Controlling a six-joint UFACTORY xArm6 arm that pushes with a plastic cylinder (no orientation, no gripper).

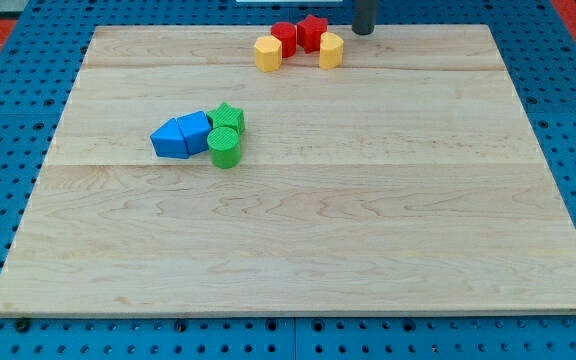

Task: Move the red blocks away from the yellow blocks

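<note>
No pincer is fitted to this arm, so its state cannot be told; the dark rod's tip [364, 31] sits at the bench's [298, 250] top edge, just right of the red star block [312, 32]. Beside that star lies the red cylinder [285, 37], and both reds are wedged between the yellow hexagonal block [267, 53] on the view's left and the yellow block [331, 50] on the right. Well apart, left of centre, huddle two blue blocks [183, 135], a green star block [228, 117] and a green cylinder [224, 148].
</note>
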